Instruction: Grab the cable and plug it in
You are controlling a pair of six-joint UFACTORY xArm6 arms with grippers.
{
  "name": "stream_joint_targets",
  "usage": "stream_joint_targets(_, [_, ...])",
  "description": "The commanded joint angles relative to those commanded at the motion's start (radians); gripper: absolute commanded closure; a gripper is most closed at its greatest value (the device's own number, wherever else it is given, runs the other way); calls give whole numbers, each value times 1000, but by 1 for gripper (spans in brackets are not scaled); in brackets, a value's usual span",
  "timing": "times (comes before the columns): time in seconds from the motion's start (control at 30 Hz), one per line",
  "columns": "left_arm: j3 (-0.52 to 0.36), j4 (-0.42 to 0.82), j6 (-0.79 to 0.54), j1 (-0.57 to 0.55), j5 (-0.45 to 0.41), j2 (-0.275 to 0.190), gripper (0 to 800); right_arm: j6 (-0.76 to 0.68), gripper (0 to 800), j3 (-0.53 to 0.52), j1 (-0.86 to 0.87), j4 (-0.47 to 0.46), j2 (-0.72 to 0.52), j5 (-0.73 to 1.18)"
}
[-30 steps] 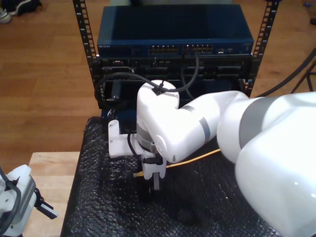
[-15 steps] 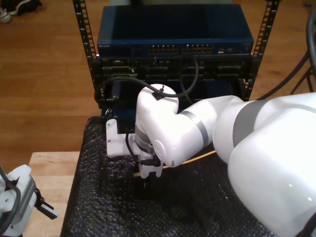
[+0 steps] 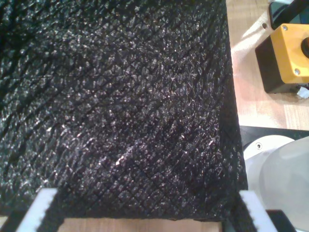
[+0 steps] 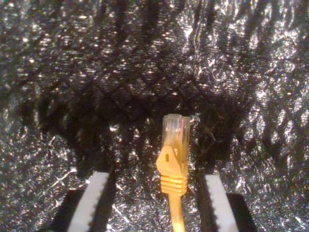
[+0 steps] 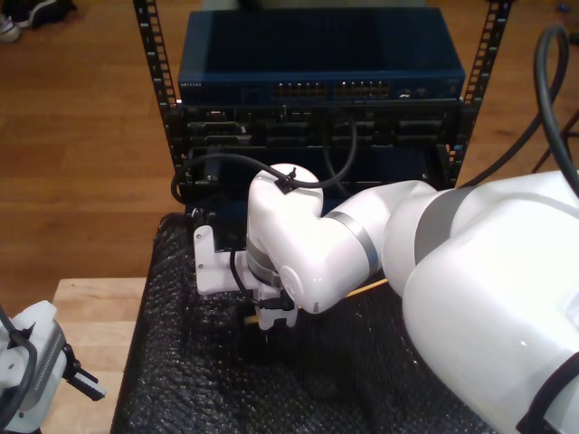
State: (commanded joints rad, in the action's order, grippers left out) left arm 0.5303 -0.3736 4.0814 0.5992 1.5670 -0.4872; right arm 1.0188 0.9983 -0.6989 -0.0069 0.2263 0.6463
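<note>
The cable lies on the black bubble-wrap mat, its clear plug and yellow boot pointing away from the camera. My second gripper is open, with one white ridged finger on each side of the boot; the fingers stand apart from it. In the exterior view this gripper belongs to the large white arm and reaches down onto the mat. A short orange stretch of the cable shows behind the wrist. My first gripper is open over the mat, with nothing between its fingers.
A blue network switch with rows of ports sits in a black rack at the back. A yellow button box stands on the wooden table beside the mat. Another arm's end shows at the exterior view's lower left.
The large white arm has sunk lower and shifted slightly toward the exterior view's left, bringing its gripper down around the cable's end. The cable has stayed on the mat.
</note>
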Motion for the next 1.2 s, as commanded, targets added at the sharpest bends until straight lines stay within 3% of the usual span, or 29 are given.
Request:
stream_joint_targets(0.77, [2,0,-2,0,2,0,0,0,530,-9,0,-8,2,-31])
stream_joint_targets(1.2, [3,0,-2,2,2,0,0,0,571,-11,0,-15,2,-31])
